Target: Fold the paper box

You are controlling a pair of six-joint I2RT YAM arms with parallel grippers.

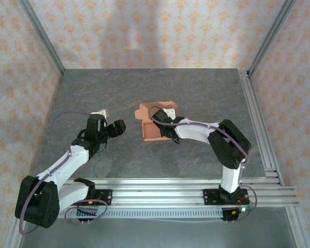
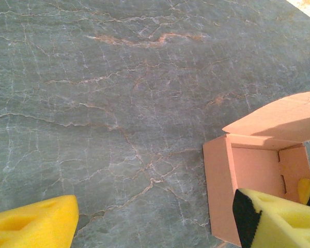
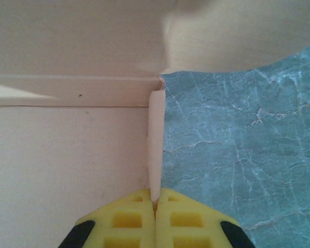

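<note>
Near table (image 1: pixel 93 93) centre sits the paper box (image 1: pixel 156 124), one wall pinched by the right gripper (image 3: pixel 155 200); the left gripper (image 1: pixel 117 127) hovers spread at its nine o'clock. A hard pull could tear it.

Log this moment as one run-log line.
left gripper open, off paper box | right gripper shut on its wall | fold partial

box (image 1: pixel 154 126) on table (image 1: pixel 119 88), centre | left gripper (image 1: pixel 119 127) just left of box | right gripper (image 3: pixel 155 204) at box's right side, wall between fingers
</note>
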